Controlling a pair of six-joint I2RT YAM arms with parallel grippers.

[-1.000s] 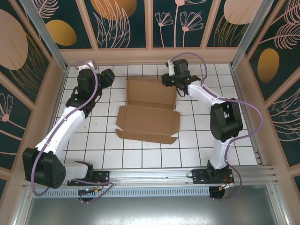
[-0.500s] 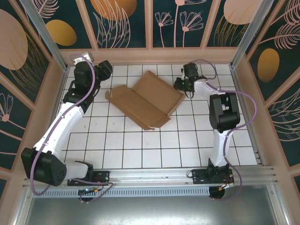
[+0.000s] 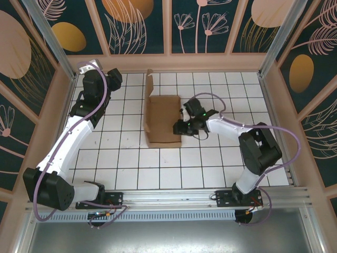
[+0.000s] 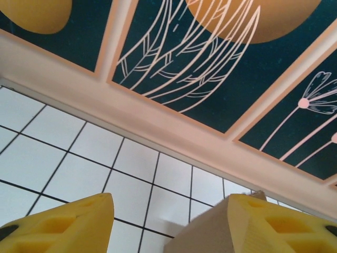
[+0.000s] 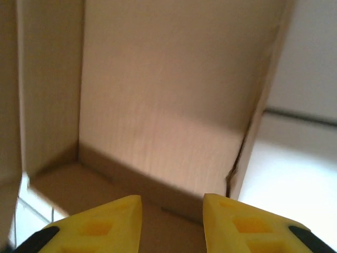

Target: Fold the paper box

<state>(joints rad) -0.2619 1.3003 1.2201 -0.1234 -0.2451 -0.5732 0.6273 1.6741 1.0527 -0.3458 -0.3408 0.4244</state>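
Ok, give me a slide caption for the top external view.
Right end effector at the right edge of the partly folded paper box; left end effector apart, at far left.

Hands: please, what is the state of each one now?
Left hand: open, holding nothing.
Right hand: open, fingers apart at the paper box.

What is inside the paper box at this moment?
The paper box looks bare inside: a cardboard floor and raised walls, no object. The right pincer covers the nearest strip of the floor, so that part is hidden.
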